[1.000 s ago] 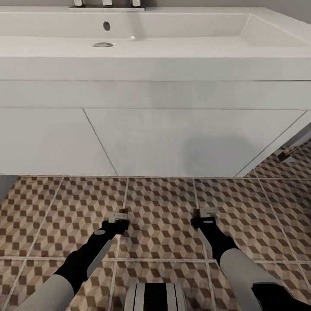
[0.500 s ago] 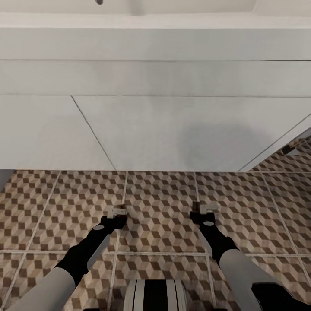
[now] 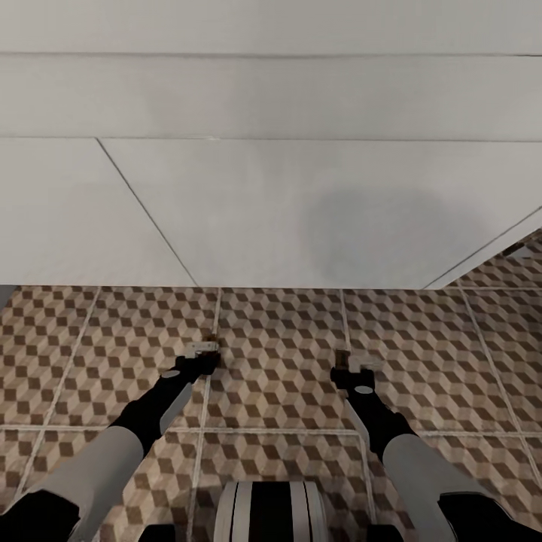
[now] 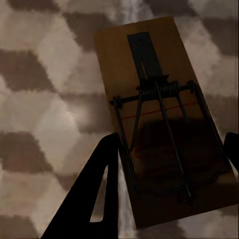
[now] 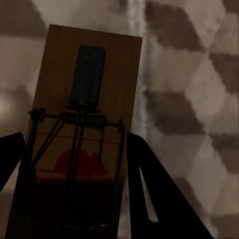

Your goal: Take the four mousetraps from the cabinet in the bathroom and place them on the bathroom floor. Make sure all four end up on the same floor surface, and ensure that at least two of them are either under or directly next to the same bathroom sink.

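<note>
A white vanity stands across the way ahead, its flat front panels split by thin seams; its top is cut off by the head view's upper edge. Below it lies the floor, tiled in brown, beige and white cubes with pale grout lines.

Two arms reach down toward the tiles, well apart, short of the vanity's foot. The left gripper pinches a trap by one end; in the left wrist view its dark fingers press against the board's long edges, and the spring, wire bar and dark plate are plain. The board lies over a grout line, though whether it touches the tile cannot be told. In the head view this trap is just a brown speck at the fingertips.

The right gripper pinches a second trap the same way, fingers closed on its sides, a red mark on the wood under the wire. Its near end is cut off by the picture's edge.

Two traps counted, one per gripper. A striped part of the robot's base shows between the arms.
</note>
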Motion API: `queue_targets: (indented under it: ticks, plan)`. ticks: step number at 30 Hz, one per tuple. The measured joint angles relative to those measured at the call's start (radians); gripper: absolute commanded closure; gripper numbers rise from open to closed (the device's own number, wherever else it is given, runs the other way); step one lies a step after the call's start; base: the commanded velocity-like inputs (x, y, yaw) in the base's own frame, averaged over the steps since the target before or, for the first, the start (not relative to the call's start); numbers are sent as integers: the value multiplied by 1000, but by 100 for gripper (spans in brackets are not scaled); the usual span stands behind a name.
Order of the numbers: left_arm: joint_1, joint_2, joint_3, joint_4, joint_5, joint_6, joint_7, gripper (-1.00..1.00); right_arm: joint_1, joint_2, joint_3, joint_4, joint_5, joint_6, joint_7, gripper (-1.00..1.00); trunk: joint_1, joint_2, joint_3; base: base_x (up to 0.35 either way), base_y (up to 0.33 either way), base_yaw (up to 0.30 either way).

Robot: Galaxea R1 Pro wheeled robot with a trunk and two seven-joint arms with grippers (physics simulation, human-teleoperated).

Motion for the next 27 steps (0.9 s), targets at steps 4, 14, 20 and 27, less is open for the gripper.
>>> queue_targets:
  ticks: [4, 14, 20, 27]
  plan:
    - [-14, -11, 0, 4, -1, 3, -13, 100, 0, 1, 0, 0, 0, 0, 0, 100, 2, -1, -15, 0, 0, 0]
    - [-19, -21, 0, 1, -5, -5, -24, 100, 0, 1, 1, 0, 0, 0, 0, 100, 4, -2, -39, 0, 0, 0]
    - [-19, -21, 1, -18, -6, -16, -23, 100, 0, 0, -1, 0, 0, 1, -1, 100, 4, -2, -39, 0, 0, 0]
    - [-19, -21, -2, -53, -11, -27, -17, 100, -1, 0, -1, 0, 0, 1, -5, 100, 4, -2, -39, 0, 0, 0]
